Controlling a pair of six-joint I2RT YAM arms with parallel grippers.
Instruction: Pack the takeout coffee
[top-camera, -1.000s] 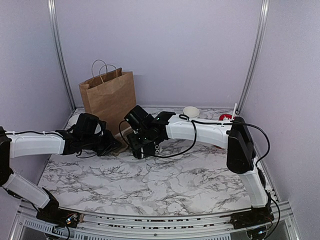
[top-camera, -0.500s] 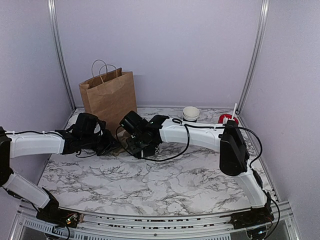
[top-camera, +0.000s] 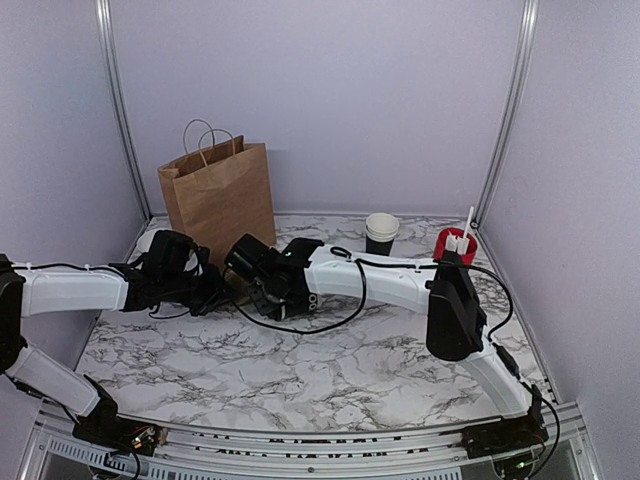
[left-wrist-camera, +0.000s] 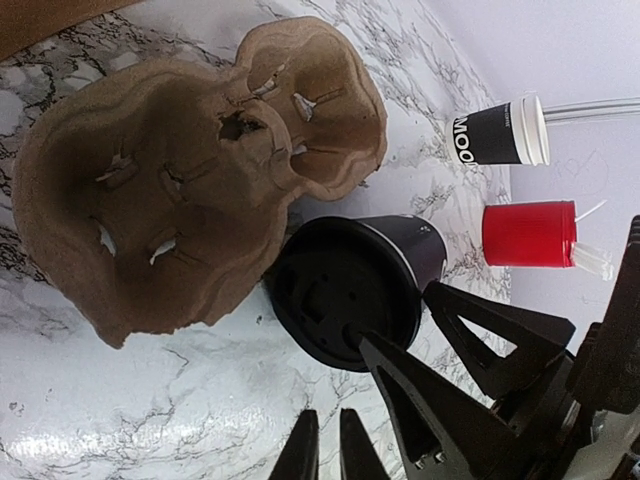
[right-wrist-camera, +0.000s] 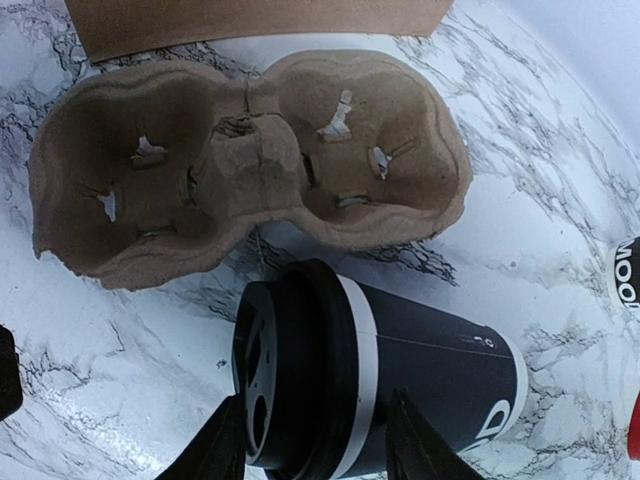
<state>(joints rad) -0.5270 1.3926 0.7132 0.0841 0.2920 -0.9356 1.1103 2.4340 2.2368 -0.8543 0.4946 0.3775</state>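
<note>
Clasping the takeout coffee (right-wrist-camera: 430, 370) near its lid, the right fingers (right-wrist-camera: 418, 445) hold it just beside the cardboard carrier (right-wrist-camera: 150, 190), probably to seat it there; the left fingers (left-wrist-camera: 301, 455) hang pressed together, empty.

This is a robotics lab test cell. Plain pale lilac wall panels (top-camera: 320, 100) and silver aluminium posts (top-camera: 117, 110) box in a white-and-grey marble-patterned tabletop (top-camera: 300, 370). A white-and-black jointed left arm (top-camera: 70, 290) and right arm (top-camera: 390, 278) are bolted to a metal rail (top-camera: 300, 440) at its near edge. Café goods sit as props: a brown paper carrier bag (top-camera: 215, 200), a moulded brown pulp cup tray (right-wrist-camera: 250, 160) and a lidded small black paper cup (right-wrist-camera: 420, 370).
</note>
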